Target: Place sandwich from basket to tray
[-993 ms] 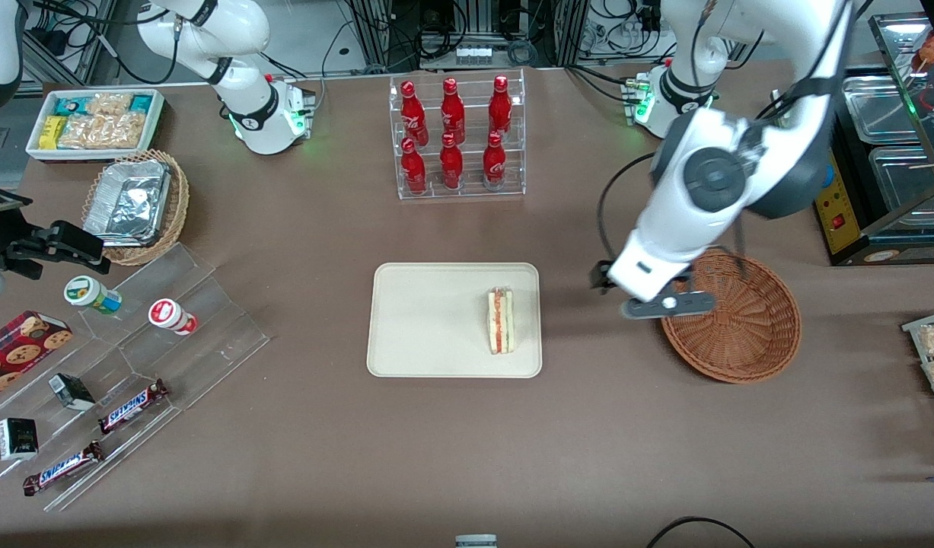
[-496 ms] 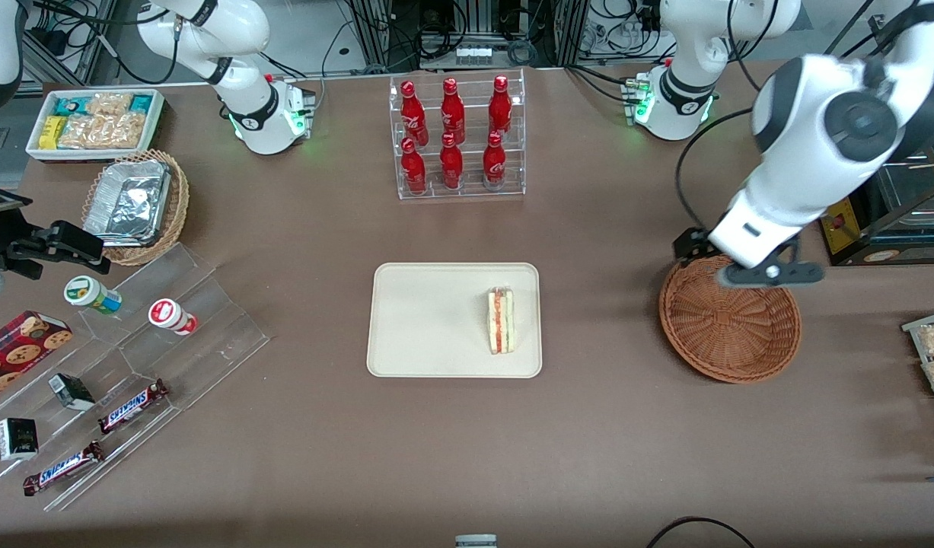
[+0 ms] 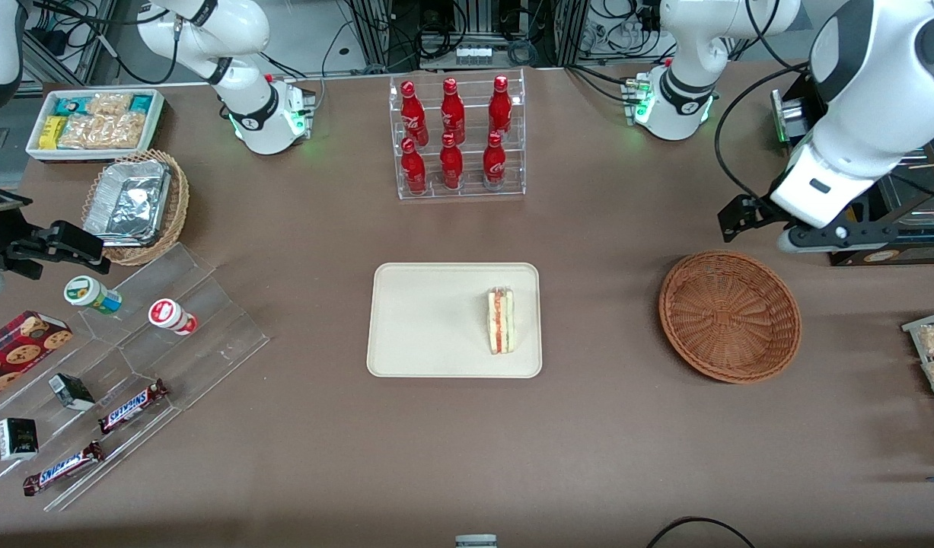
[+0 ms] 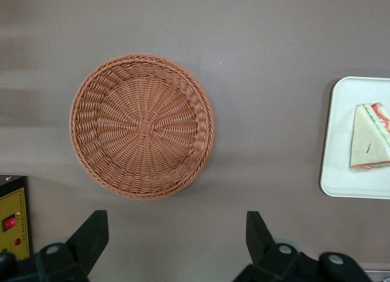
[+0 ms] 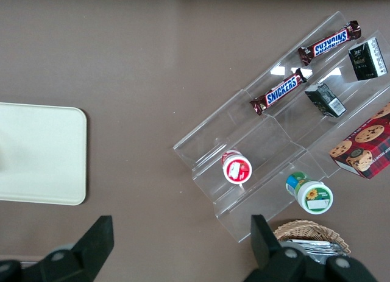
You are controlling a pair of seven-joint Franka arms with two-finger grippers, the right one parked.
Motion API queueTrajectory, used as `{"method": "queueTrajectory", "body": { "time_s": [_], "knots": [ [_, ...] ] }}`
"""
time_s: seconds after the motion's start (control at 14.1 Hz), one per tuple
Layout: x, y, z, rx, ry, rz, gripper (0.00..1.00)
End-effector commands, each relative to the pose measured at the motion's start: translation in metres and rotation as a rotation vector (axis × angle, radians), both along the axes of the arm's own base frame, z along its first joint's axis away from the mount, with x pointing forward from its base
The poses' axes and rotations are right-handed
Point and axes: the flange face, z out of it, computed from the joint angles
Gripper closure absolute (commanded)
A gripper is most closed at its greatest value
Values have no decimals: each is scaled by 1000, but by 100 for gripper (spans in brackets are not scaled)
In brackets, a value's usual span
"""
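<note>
The sandwich, a white wedge with red and green layers, lies on the cream tray near the tray's edge toward the working arm's end. The round reddish-brown basket sits beside the tray with nothing in it. My left gripper hangs high above the table, farther from the front camera than the basket and toward the working arm's end. In the left wrist view the gripper is open, its black fingers wide apart and holding nothing, with the basket, tray and sandwich below.
A clear rack of red bottles stands farther from the camera than the tray. A stepped acrylic shelf with snacks, a foil-lined wicker basket and a white snack bin lie toward the parked arm's end. A yellow-panelled appliance stands by the gripper.
The left gripper has swung off the basket's rim, moving toward the working arm's end and away from the front camera. The basket now shows whole; the sandwich and tray have not moved.
</note>
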Motion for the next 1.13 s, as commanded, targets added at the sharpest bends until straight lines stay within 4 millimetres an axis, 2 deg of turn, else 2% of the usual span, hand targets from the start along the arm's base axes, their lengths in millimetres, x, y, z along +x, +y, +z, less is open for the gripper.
{"method": "queueTrajectory", "body": {
  "time_s": [0.0,0.14,0.28,0.5,1.06],
  "knots": [
    [-11,13,32,0,16,8,0],
    [-11,15,47,-3,18,16,0],
    [-9,31,53,-17,11,45,0],
    [-9,34,60,-17,-2,28,0],
    [-11,33,61,-15,26,32,0]
  ]
}}
